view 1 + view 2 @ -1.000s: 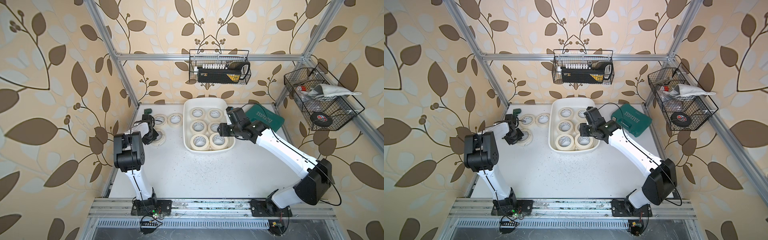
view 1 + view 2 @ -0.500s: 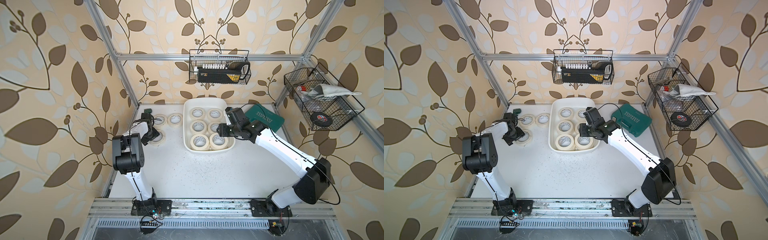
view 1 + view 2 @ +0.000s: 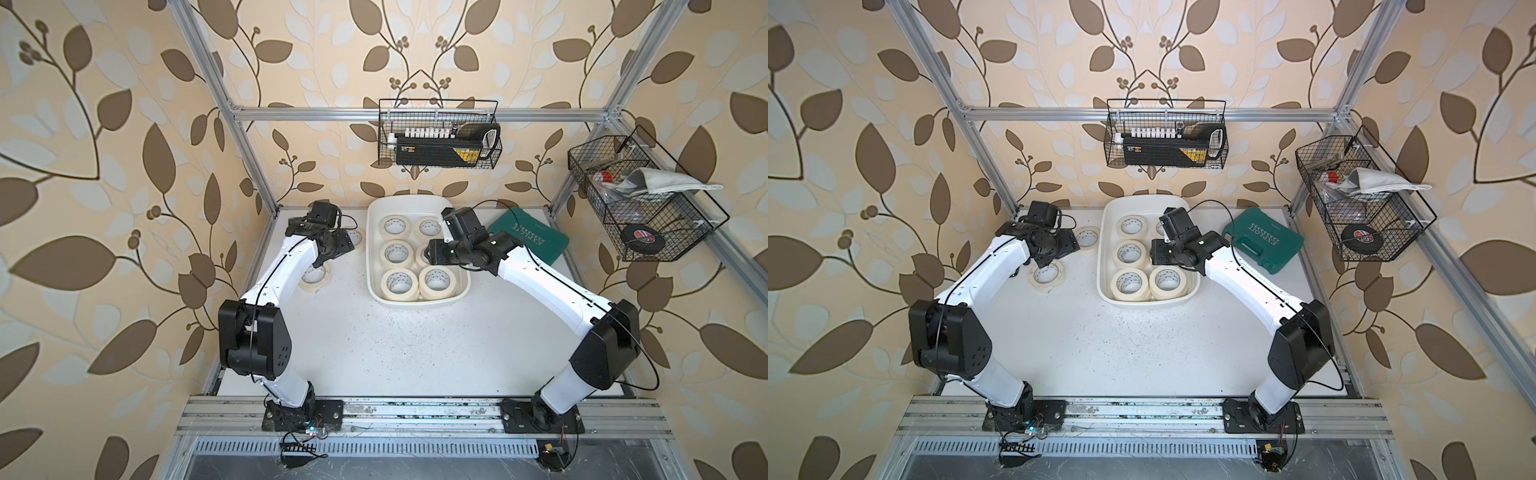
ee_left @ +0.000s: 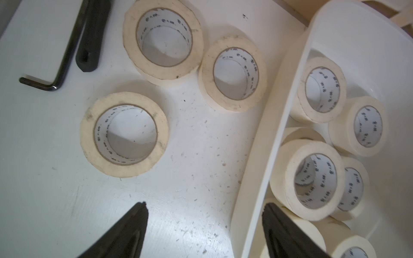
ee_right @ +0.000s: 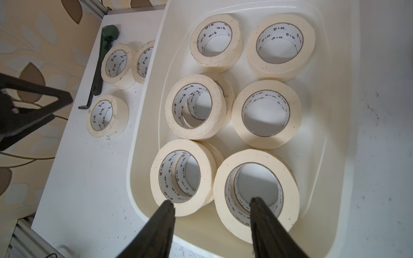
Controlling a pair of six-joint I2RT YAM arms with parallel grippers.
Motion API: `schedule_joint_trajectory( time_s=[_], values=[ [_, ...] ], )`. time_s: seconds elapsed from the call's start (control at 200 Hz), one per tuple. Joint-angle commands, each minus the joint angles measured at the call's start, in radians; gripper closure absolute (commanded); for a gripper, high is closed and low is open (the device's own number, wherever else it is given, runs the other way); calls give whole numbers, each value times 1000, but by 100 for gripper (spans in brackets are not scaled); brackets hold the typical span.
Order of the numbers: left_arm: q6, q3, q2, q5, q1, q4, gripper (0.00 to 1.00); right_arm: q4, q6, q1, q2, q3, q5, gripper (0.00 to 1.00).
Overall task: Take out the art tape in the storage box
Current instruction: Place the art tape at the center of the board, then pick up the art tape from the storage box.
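The left gripper (image 4: 205, 205) has just opened wide and empty beside the box (image 4: 277, 116), leaving a third tape roll (image 4: 87, 134) on the table (image 4: 44, 178), while the right gripper (image 5: 211, 200), half open and empty, hovers over the many rolls left inside.

Bright diffuse light, faint shadows, top-view edges bowed, storage box (image 4: 264, 143) rim washed out, slightly blurred.

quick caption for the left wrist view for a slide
Open left gripper near three art tape rolls lying beside the storage box, more inside.
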Motion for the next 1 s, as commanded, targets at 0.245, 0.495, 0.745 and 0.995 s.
schedule_joint_trajectory(
  time_s=[0.245,0.495,0.745,0.995],
  values=[
    [76,35,-148,192,-8,-91,14,38,-22,-8,206,131,-9,45],
    [58,-34,-251,268,-8,-66,12,39,-61,-12,345,242,9,45],
    [87,-95,-325,261,-8,-45,12,62,-123,-27,473,362,-9,46],
    [98,-124,-394,186,-8,-50,13,52,-119,-24,582,461,-54,47]
  ],
)
